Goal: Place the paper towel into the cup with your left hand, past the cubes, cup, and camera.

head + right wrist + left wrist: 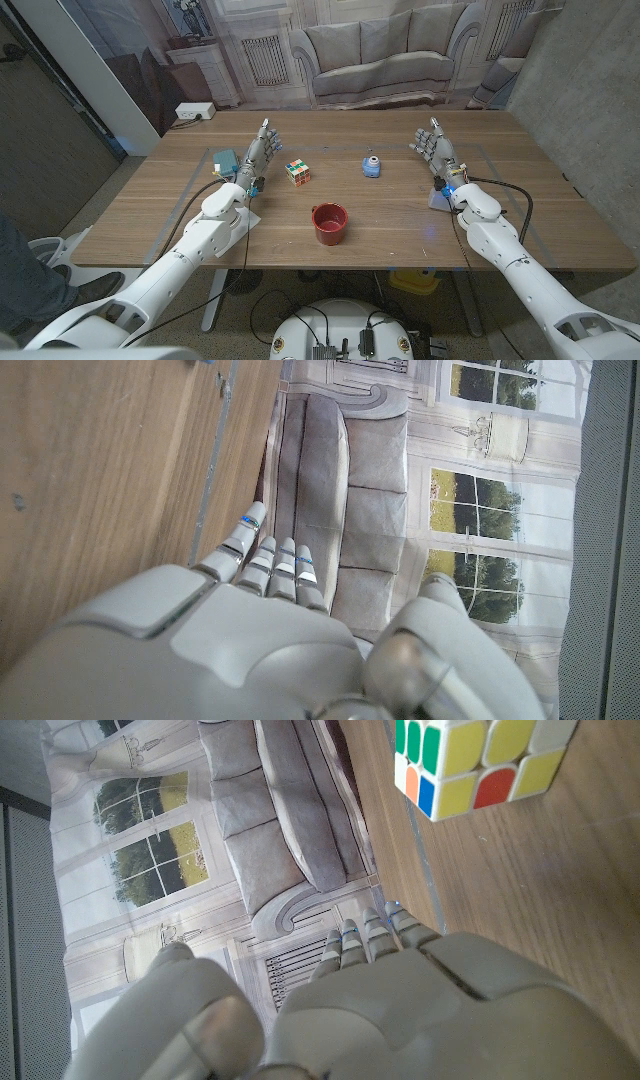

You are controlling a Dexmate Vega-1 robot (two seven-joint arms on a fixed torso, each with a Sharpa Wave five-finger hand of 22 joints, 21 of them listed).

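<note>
A red cup [329, 223] stands upright at the table's near middle. Beyond it sit a colourful cube [297, 172] [480, 765] and a small blue camera [371, 166]. A flat teal thing [224, 160] lies at the far left, just beside my left hand [258, 150] [400, 1010]. That hand stands with its fingers straight and apart, holding nothing, left of the cube. A white sheet [247, 210] lies under the left wrist; I cannot tell if it is the paper towel. My right hand [437, 148] [270, 640] stands open at the far right, right of the camera.
A white piece [438, 198] lies under the right wrist. Thin marked lines [490, 160] frame a work area on the wooden table [400, 225]. A backdrop printed with a sofa and windows [380, 50] hangs behind the far edge. Cables run along both arms.
</note>
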